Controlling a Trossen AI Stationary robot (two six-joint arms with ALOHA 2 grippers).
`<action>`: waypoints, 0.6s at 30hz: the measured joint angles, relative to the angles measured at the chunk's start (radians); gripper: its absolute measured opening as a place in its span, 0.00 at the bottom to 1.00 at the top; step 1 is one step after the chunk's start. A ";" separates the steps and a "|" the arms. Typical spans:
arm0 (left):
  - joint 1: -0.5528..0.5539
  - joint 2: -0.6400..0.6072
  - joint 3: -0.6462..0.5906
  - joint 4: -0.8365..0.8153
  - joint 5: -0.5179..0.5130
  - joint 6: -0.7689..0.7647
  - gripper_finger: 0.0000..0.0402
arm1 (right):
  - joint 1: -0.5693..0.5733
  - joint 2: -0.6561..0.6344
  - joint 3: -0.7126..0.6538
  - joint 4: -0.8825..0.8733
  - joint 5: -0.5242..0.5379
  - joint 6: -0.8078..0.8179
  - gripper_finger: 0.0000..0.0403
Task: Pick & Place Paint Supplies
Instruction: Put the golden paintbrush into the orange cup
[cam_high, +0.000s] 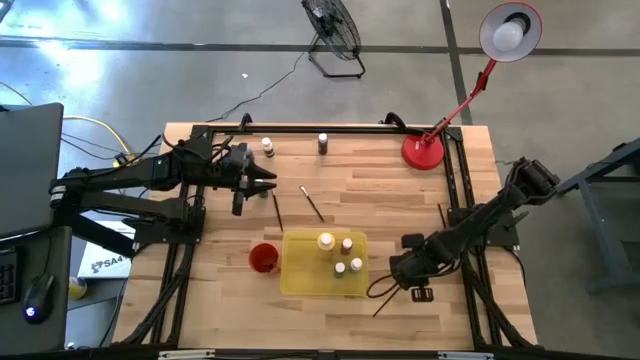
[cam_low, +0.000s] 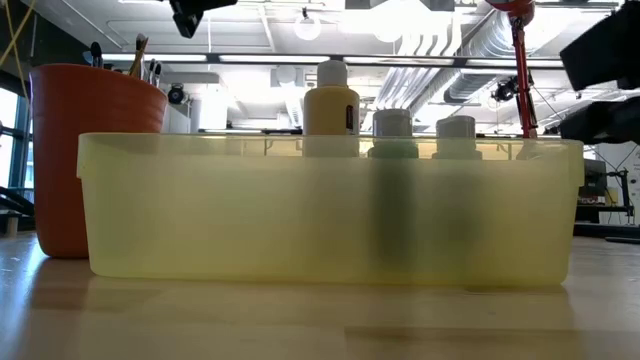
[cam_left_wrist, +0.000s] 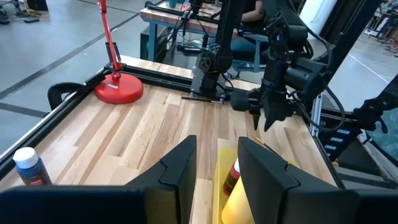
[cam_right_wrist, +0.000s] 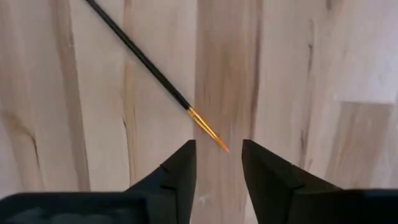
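Several paint bottles (cam_high: 340, 255) stand in the yellow tray (cam_high: 300, 275); in the low view a larger yellowish bottle (cam_low: 331, 100) and two pale-capped ones (cam_low: 392, 135) rise above its wall. Two more bottles (cam_high: 268, 147) (cam_high: 322, 143) stand near the table's far edge. Two thin dark brushes (cam_high: 277, 210) (cam_high: 312, 203) lie flat on the wood. My left gripper (cam_high: 268, 183) hovers open, left of those brushes. My right gripper (cam_right_wrist: 217, 165) points down, open, with the orange tip (cam_right_wrist: 208, 130) of another brush (cam_right_wrist: 149, 62) just ahead of its fingers, untouched.
A red cup (cam_high: 263, 257) holding brushes (cam_low: 140, 55) stands against the tray's left side. A red desk lamp (cam_high: 423, 150) stands at the far right corner. Another brush (cam_high: 441, 213) lies by the right rail. The two thin dark brushes lie between the tray and the far bottles.
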 joint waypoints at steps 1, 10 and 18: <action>0.000 0.000 0.000 0.000 0.000 0.000 0.29 | 0.004 0.008 0.000 0.000 0.002 -0.006 0.31; 0.000 0.000 0.000 0.000 0.000 -0.001 0.29 | 0.049 0.103 -0.001 0.076 0.011 -0.012 0.30; 0.000 0.000 0.000 0.000 -0.016 -0.002 0.29 | 0.094 0.194 0.004 0.090 0.050 -0.011 0.31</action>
